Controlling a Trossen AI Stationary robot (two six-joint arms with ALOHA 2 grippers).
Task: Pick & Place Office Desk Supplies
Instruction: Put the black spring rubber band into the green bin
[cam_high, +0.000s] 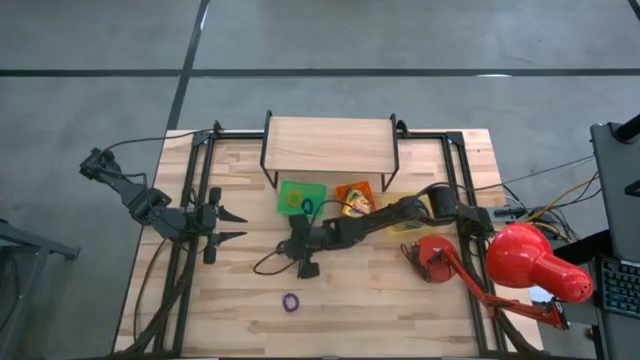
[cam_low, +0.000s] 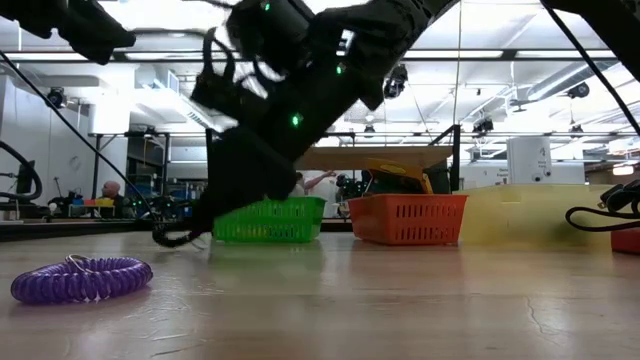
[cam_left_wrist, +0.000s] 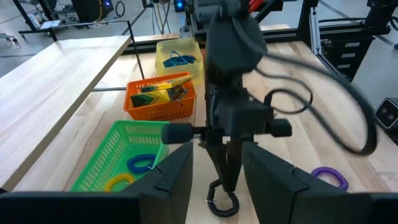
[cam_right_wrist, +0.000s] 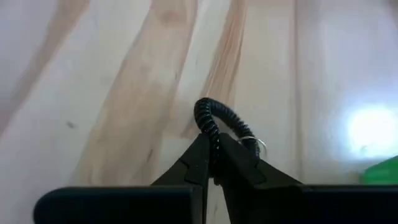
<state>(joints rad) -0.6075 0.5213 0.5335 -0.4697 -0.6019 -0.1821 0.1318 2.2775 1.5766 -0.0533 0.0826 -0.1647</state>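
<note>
Pinching the black coil loop (cam_right_wrist: 219, 124) in the closed right claw (cam_right_wrist: 214, 163) low over the surface (cam_right_wrist: 124, 93), likely needing lifting toward the green tray (cam_left_wrist: 118, 155) just beside; left claw (cam_high: 237, 226) waiting part-open, well apart.

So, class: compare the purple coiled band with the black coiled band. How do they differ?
The purple coiled band lies free on the table; the black coiled band is pinched in the right gripper. The purple one sits far from the green tray; the black one is just in front of it. Both are spiral coil loops.
</note>
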